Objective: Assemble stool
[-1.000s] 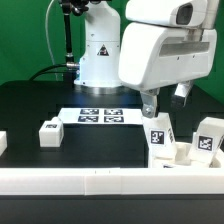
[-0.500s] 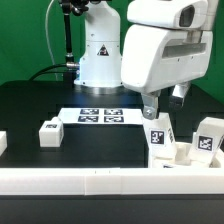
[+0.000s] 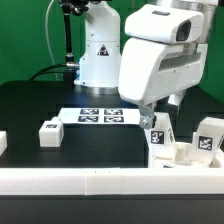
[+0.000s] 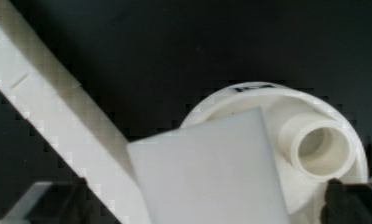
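My gripper (image 3: pixel 151 120) hangs open just above a white stool leg (image 3: pixel 159 137) that stands tagged at the exterior view's right. A second tagged leg (image 3: pixel 208 138) stands further right, and a third leg (image 3: pixel 50 132) sits alone at the left. In the wrist view the nearest leg (image 4: pixel 201 170) fills the space between my dark fingers (image 4: pixel 46 203), its flat white face (image 4: pixel 325 150) showing. Behind it lies the round white seat (image 4: pixel 227 105). My gripper (image 4: pixel 209 208) straddles the leg, and no contact shows.
A long white border rail (image 3: pixel 100 181) runs along the front and crosses the wrist view as the same rail (image 4: pixel 50 100). The marker board (image 3: pixel 100 115) lies mid-table before the robot base (image 3: pixel 98 55). A small white part (image 3: pixel 3 143) shows at the left edge.
The arm's white head has dropped and shifted slightly to the exterior view's left, bringing the open gripper lower over the leg. The parts have not moved.
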`<state>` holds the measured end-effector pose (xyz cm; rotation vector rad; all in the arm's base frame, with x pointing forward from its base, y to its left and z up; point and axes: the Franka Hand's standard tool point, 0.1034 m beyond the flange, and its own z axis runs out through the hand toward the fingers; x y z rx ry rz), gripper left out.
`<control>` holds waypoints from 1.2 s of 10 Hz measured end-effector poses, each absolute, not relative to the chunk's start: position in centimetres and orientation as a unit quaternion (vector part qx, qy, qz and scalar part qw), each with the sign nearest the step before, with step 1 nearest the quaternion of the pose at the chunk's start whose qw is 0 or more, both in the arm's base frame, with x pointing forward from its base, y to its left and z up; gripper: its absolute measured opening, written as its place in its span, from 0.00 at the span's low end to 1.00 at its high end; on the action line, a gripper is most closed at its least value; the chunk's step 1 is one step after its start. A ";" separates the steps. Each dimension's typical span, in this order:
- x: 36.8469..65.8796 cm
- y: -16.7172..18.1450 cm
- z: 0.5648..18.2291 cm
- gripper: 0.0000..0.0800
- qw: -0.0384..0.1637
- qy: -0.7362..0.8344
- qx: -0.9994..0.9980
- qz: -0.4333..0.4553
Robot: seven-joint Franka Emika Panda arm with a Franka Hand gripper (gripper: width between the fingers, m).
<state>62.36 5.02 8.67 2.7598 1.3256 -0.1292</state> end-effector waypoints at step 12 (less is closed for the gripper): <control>62.3 5.2 8.5 0.42 0.047 0.180 0.982 -0.031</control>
